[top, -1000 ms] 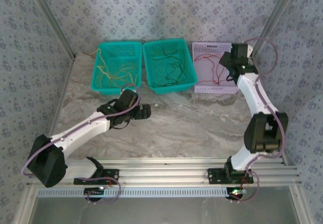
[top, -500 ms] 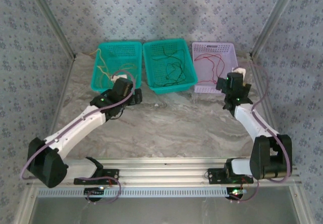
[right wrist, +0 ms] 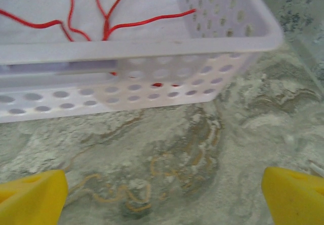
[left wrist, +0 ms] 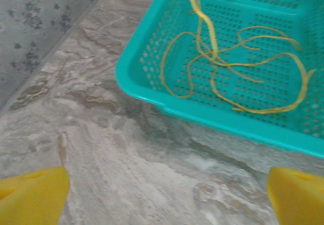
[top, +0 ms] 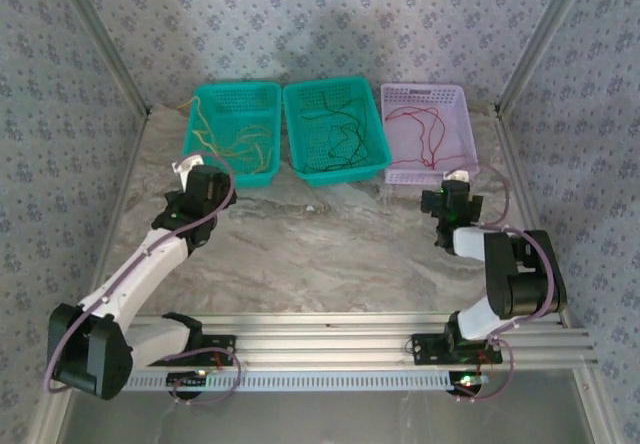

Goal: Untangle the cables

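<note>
Since every colour lies in its own basket, I judge the sorting is nearly finished, and no cable is in hand at this step. Under everything is the table point(top: 330, 254), a smooth stone-like top with grey and brown veins. At its far side stand three plastic baskets with perforated walls, side by side: the left teal basket point(left wrist: 202, 116), the middle teal basket point(top: 330, 84) and the lilac basket point(right wrist: 152, 47), which is pale and half transparent. My left claw point(left wrist: 166, 194) hangs over bare table just before the left teal basket, its yellow pads point(left wrist: 30, 194) wide apart and holding nothing. My right claw point(right wrist: 164, 197) hangs the same way before the lilac basket, also wide and empty. The cables are thin and limp. The yellow cables point(left wrist: 216, 59) lie in loose loops in the left teal basket, the black cables point(top: 340, 139) in the middle teal basket, the red cables point(right wrist: 106, 27) in the lilac basket. The black cables seem to cross each other, so a next move, if needed, asks for a fine pinch on one strand only.
</note>
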Available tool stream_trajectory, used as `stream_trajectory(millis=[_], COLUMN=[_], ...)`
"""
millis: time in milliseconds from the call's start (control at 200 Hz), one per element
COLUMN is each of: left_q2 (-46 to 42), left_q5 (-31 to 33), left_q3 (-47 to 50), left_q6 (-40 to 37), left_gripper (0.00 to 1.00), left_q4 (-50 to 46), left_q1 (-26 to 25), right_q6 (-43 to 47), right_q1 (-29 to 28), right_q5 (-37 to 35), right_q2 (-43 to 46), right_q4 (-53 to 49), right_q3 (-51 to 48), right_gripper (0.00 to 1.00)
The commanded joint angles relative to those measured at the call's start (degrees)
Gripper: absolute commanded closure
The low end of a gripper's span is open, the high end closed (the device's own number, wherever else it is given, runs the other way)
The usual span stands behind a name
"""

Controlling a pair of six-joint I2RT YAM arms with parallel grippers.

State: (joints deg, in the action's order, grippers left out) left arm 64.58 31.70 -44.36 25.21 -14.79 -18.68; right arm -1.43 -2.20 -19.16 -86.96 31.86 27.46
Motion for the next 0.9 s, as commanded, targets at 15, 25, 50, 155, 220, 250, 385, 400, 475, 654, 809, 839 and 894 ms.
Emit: stream_trajectory(millis=[15,25,50,155,220,250,385,400,475,654,809,839,894], left_q2=[1.8,2.1,2.5,4.9,6.5,7.3,11.3,11.9,15.2,19.6,22.3,23.8,23.6], left_q5=[1.9,1.9,1.6,-2.1,-3.2,-3.5,-5.2,-5.6,-7.4,-13.6,-18.5,-20.0,-20.3], left_q3=[1.8,2.1,2.6,4.3,5.5,6.1,10.3,10.9,12.8,14.2,20.7,22.1,21.8], left_q6=[-2.7,-2.8,-2.9,-4.1,-5.6,-6.2,-11.9,-12.7,-15.6,-23.0,-22.2,-23.2,-23.6], left_gripper=[0.0,0.0,0.0,0.0,0.0,0.0,0.0,0.0,0.0,0.0,0.0,0.0,0.0], left_q4=[7.7,8.2,9.4,14.3,17.0,18.6,30.0,31.6,37.6,47.4,60.9,65.8,63.6], left_q1=[4.5,5.1,6.3,11.5,13.4,14.0,15.2,15.2,15.3,15.3,17.4,17.3,17.1], right_q6=[-0.4,1.4,3.5,2.4,2.3,2.2,2.5,2.4,2.2,1.3,1.3,1.3,1.3], right_q1=[0.9,0.6,-0.5,-0.6,-0.6,-0.6,-0.6,-0.5,0.0,2.1,2.1,2.1,2.1], right_q5=[3.8,3.1,1.9,1.0,1.0,0.9,1.5,1.7,2.8,7.2,7.2,7.2,7.2], right_q2=[0.2,-0.7,-3.0,-1.0,-0.5,-0.6,-0.8,-0.7,-0.7,-0.3,-0.3,-0.3,-0.3], right_q4=[17.9,22.6,29.3,21.6,20.5,21.0,20.9,20.7,20.1,17.8,17.8,17.8,17.8], right_q3=[-7.1,-8.2,-10.1,-8.0,-7.7,-7.8,-7.7,-7.6,-7.4,-6.5,-6.5,-6.5,-6.5], right_gripper=[0.0,0.0,0.0,0.0,0.0,0.0,0.0,0.0,0.0,0.0,0.0,0.0,0.0])
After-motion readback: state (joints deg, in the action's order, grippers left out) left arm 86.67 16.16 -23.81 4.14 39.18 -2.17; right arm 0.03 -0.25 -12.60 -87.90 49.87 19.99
